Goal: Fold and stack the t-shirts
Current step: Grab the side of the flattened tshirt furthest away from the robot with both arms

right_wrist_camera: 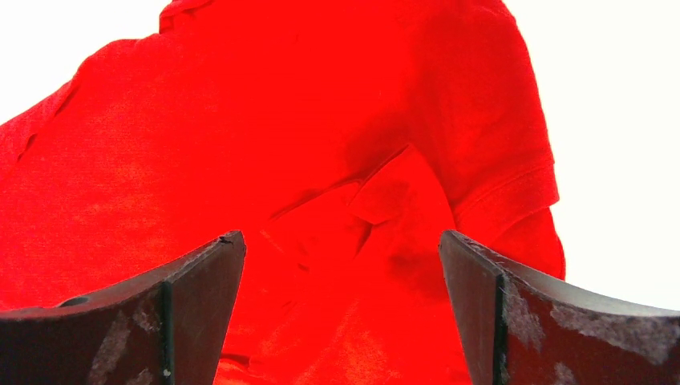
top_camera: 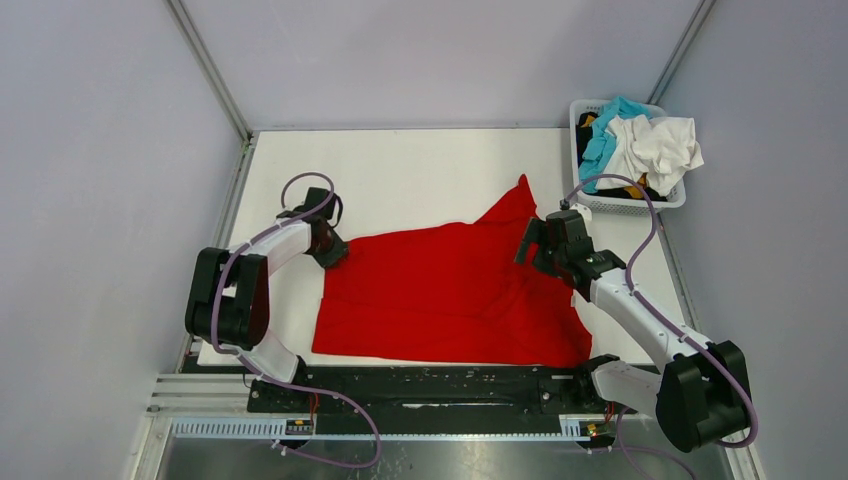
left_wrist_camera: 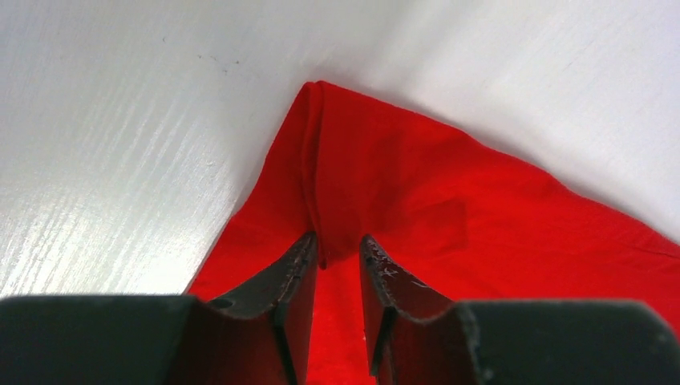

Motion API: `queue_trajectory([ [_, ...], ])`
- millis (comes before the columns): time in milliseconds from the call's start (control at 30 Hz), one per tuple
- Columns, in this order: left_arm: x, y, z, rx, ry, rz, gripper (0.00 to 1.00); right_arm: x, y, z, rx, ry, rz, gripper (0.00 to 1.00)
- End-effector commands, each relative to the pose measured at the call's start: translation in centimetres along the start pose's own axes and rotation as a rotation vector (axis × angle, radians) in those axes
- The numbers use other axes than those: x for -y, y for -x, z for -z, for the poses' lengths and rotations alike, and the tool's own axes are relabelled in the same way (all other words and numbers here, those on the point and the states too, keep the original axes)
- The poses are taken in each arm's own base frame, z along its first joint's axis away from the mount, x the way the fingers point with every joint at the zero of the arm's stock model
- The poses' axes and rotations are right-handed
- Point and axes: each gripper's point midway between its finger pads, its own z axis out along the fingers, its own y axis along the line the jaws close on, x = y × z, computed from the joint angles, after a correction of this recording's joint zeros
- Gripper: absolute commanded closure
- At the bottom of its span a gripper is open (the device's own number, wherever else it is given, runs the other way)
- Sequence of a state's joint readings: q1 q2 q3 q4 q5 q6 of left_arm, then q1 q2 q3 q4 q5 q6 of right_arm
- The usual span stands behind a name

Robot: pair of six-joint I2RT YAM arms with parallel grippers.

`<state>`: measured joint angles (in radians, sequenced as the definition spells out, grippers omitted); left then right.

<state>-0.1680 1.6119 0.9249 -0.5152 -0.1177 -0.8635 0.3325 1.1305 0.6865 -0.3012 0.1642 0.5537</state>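
Straddling a fold of the red t-shirt (left_wrist_camera: 417, 192), left gripper (left_wrist_camera: 337, 245) narrow, hold unclear; right gripper (right_wrist_camera: 341, 241) spread wide above.

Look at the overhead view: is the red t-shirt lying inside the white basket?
No, the red t-shirt lies spread on the table, well apart from the basket at the far right corner.

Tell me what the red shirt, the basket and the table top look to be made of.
Red shirt: soft knit cloth, probably cotton, matte; it creases and shows a stitched hem.
Basket: likely white plastic, slightly glossy; its walls are a moulded lattice.
Table top: white and smooth with a sheen; faint grain streaks suggest painted or laminated board.
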Motion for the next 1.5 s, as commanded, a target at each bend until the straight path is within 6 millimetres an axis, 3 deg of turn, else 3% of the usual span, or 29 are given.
queue_trajectory([
  [0, 1.2, 1.6, 0.9, 0.036, -0.023, -0.007, 0.73, -0.7, 1.9, 0.2, 0.051, 0.014, 0.0, 0.0],
  [333, 2.3, 1.5, -0.2, 0.003, -0.039, 0.003, 0.76, -0.3, 2.0, 0.2, 0.056, 0.001, 0.004, 0.0],
  [400, 2.4, 1.7, -0.3, 0.004, -0.042, 0.01, 0.83, -0.2, 2.1, 0.2, 0.056, -0.004, 0.006, 0.01],
  [467, 2.6, 1.8, -0.2, 0.009, -0.043, 0.015, 0.99, -0.1, 2.1, 0.0, 0.054, -0.008, 0.003, 0.0],
  [500, 2.6, 1.8, -0.2, 0.011, -0.046, 0.015, 1.0, -0.2, 2.2, 0.0, 0.053, -0.007, 0.003, 0.01],
  [1000, 3.3, 4.3, 1.8, 0.079, -0.039, -0.003, 1.0, -1.0, 4.5, -1.5, 0.047, -0.035, -0.007, 0.01],
  [1067, 3.3, 4.7, 2.0, 0.086, -0.035, 0.001, 1.0, -1.2, 5.2, -2.2, 0.032, -0.038, -0.017, 0.01],
  [1200, 3.5, 5.8, 2.6, 0.111, -0.048, 0.015, 1.0, -2.3, 8.7, -4.1, 0.025, -0.045, -0.05, 0.0],
  [1333, 4.0, 6.8, 3.0, 0.129, -0.068, 0.026, 1.0, -3.6, 11.3, -6.8, -0.02, -0.055, -0.074, 0.01],
  [1467, 4.6, 7.7, 3.2, 0.136, -0.09, 0.031, 1.0, -4.2, 12.5, -10.6, -0.07, -0.075, -0.128, 0.01],
])
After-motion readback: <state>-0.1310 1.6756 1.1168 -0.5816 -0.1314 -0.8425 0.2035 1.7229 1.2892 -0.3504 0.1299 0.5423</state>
